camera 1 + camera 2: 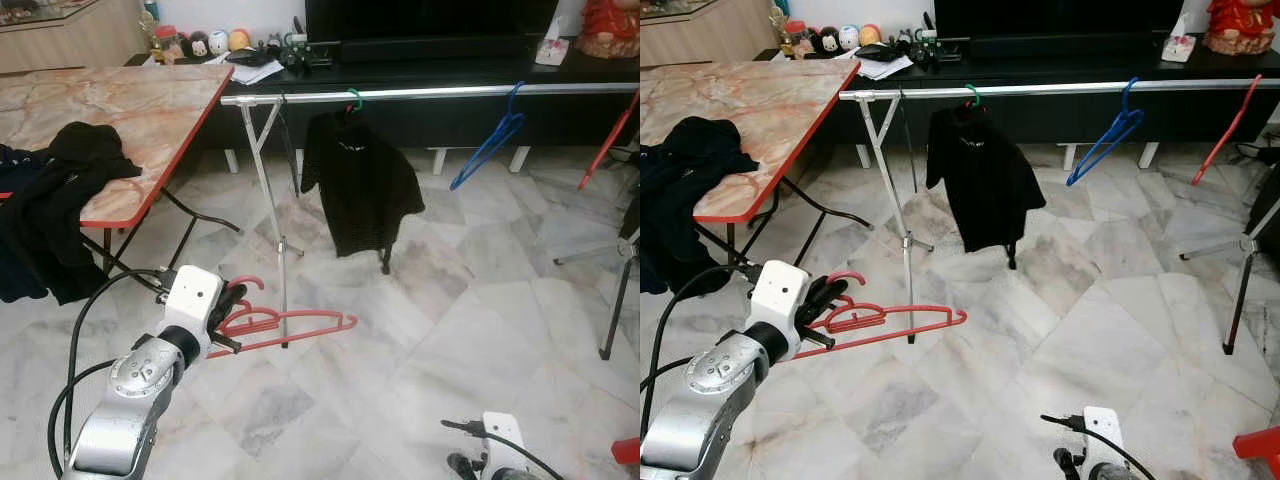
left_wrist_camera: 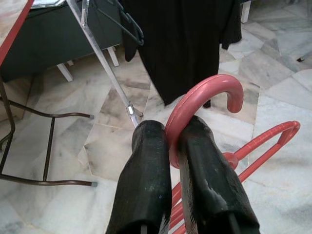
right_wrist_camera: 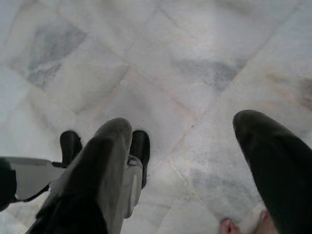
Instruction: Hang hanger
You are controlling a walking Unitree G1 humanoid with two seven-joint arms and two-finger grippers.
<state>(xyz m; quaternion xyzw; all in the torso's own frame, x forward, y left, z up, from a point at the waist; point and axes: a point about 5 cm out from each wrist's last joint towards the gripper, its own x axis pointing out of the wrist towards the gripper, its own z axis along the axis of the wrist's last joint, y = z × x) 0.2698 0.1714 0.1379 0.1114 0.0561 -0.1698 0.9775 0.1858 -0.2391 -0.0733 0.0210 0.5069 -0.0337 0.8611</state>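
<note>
My left gripper (image 1: 232, 312) sits in the lower left of the left eye frame, raised above the marble floor (image 1: 420, 330). Its fingers (image 2: 146, 190) are closed on the neck of the red hanger (image 1: 290, 325), just below the hook; the wrist view shows the hook curving up from between them. The hanger lies roughly level, its body pointing toward the frame's centre, held clear of the floor.

The clothes rail (image 1: 430, 92) runs across the upper half of the frame, well apart from the held hanger. One of its slanted support legs (image 1: 265, 190) descends at centre left. On the rail hang a black garment (image 1: 360, 185) on a green hook, a blue hanger (image 1: 490, 150) right of it, and a second red hanger (image 1: 610, 140) at the far right edge.

A marble-pattern table (image 1: 130, 120) with a red edge occupies the upper left; dark clothing (image 1: 50, 200) is draped over its near side.

My right gripper (image 3: 185, 161) is low at the bottom right, fingers spread wide and empty, pointing at the floor.
</note>
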